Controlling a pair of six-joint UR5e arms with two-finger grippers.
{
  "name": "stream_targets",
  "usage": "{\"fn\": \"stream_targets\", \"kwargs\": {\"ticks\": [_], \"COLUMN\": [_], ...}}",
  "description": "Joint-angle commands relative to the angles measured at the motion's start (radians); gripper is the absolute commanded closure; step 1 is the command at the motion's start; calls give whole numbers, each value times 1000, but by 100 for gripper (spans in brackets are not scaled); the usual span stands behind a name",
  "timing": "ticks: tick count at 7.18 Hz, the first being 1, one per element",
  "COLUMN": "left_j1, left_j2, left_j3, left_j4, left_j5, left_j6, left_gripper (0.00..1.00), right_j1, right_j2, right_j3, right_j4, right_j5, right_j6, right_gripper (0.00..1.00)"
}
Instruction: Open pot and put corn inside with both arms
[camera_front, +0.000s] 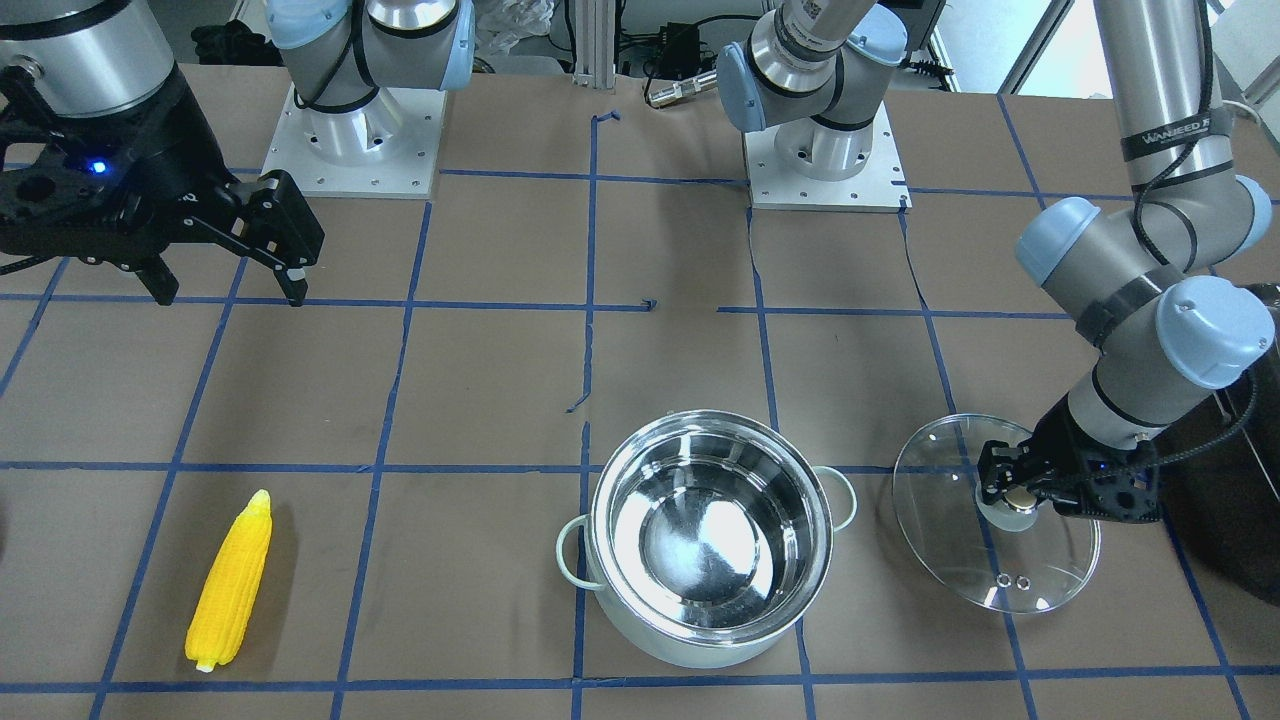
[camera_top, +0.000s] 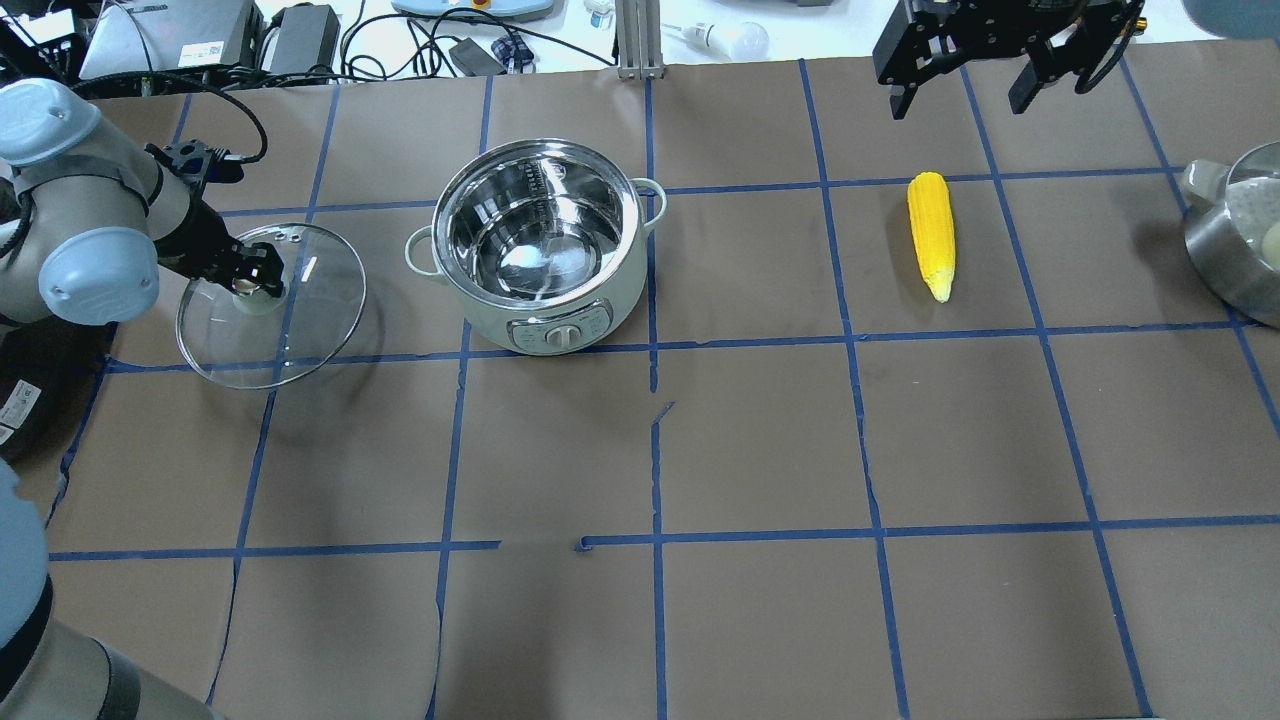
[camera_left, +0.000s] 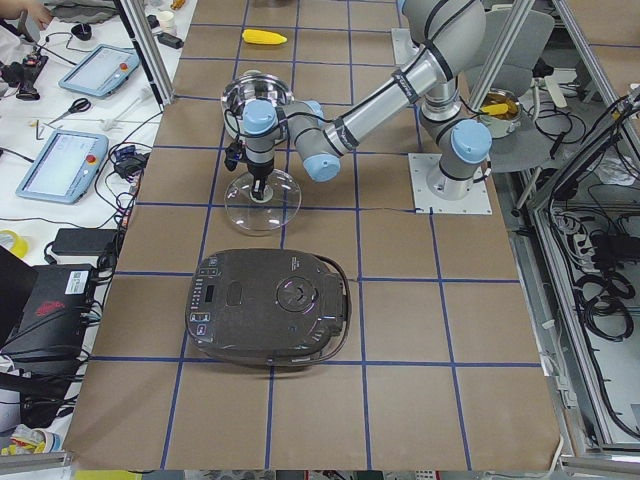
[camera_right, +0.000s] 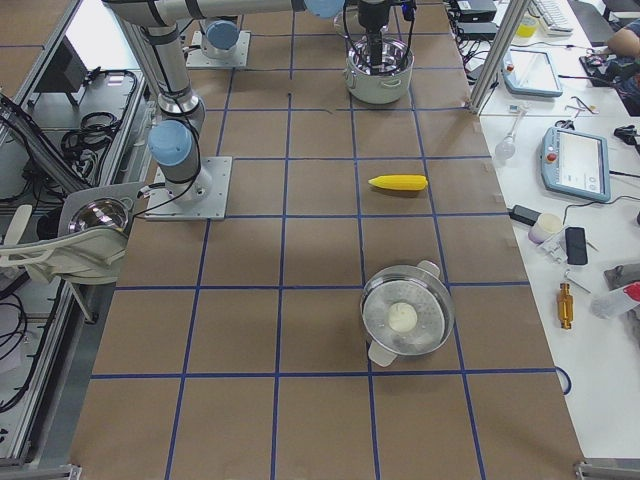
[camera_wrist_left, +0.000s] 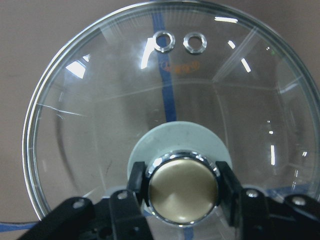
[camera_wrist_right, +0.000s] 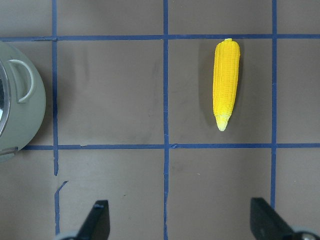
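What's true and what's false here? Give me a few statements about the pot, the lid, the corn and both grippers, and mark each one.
1. The pot stands open and empty. True.
2. The corn is held in the right gripper. False: it lies on the table, away from that gripper.
3. The left gripper has its fingers closed on the knob of the lid. True.
4. The lid sits on the pot. False: it is beside the pot, apart from it.
5. The right gripper is open, holding nothing. True.
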Motion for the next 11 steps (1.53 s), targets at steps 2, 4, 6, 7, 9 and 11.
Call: {"fn": "stream_targets", "kwargs": {"ticks": [2,4,6,7,9,11], "left_j1": [-13,-10,-7,-6,17,56], "left_j2": [-2,10,15,17,14,14], "left_j3": [-7,-50,-61,-61,-68,-84], "left_j4": [0,3,5,38,54,55], "left_j5": [4,8,11,19,13,5], "left_j6": [-11,56,67,74,69,69], "left_gripper": [87,87,87,87,87,86], "right_j1": [0,0,0,0,0,-8], "right_j2": [-3,-1,-3,-3,-3,16], "right_j3": [0,0,0,0,0,0], "right_j4": [2,0,2,2,0,-18], "right_j5": [0,0,0,-2,-3,-2], "right_j6": [0,0,0,2,2,-8], "right_gripper": [0,0,0,0,0,0]}}
